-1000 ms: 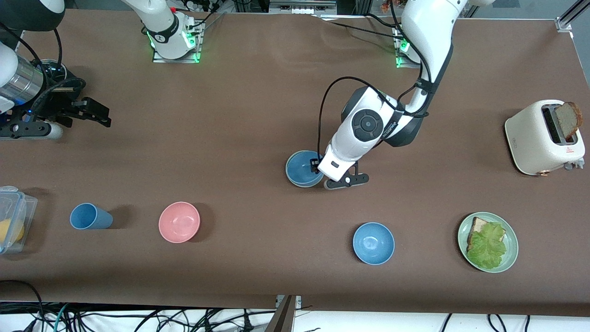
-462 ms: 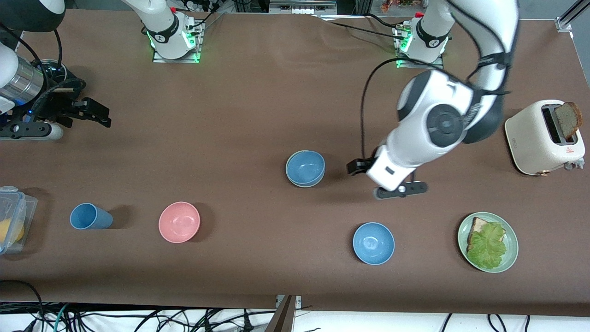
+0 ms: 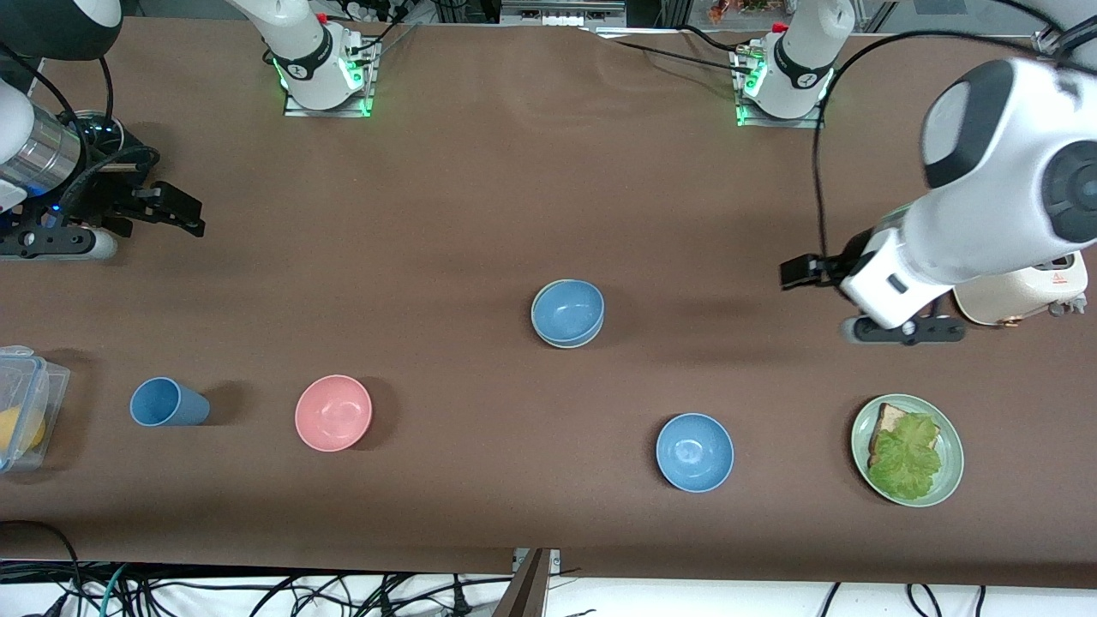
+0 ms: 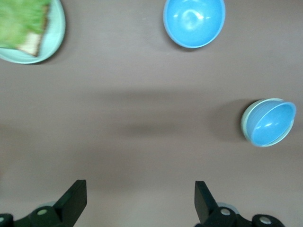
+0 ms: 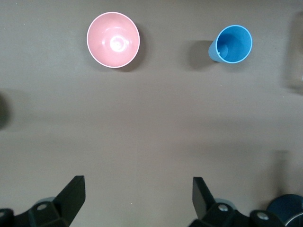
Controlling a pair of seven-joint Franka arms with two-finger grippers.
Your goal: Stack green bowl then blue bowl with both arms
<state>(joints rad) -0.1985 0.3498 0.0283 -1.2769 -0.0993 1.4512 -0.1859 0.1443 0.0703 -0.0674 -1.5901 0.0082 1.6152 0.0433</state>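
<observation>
The blue bowl [image 3: 568, 310] sits nested in the green bowl [image 3: 561, 343] at the middle of the table; only the green bowl's rim and outer wall show. The stack also shows in the left wrist view, blue bowl [image 4: 272, 124] inside the green bowl [image 4: 245, 125]. My left gripper [image 3: 806, 274] is open and empty, up in the air over bare table beside the toaster, apart from the stack; its own view shows it [image 4: 140, 198] over bare table. My right gripper [image 3: 176, 214] is open and empty, waiting over the right arm's end of the table [image 5: 138, 196].
A brighter blue bowl [image 3: 694, 452] and a green plate [image 3: 860, 433] with lettuce and bread lie nearer the front camera. A pink bowl [image 3: 333, 412], a blue cup [image 3: 167, 402] and a clear box [image 3: 21, 403] lie toward the right arm's end. The left arm partly hides a toaster [image 3: 1020, 291].
My left gripper has come away from the blue bowl, leaving it in the green bowl, and has swung up toward the toaster. The right arm has not moved.
</observation>
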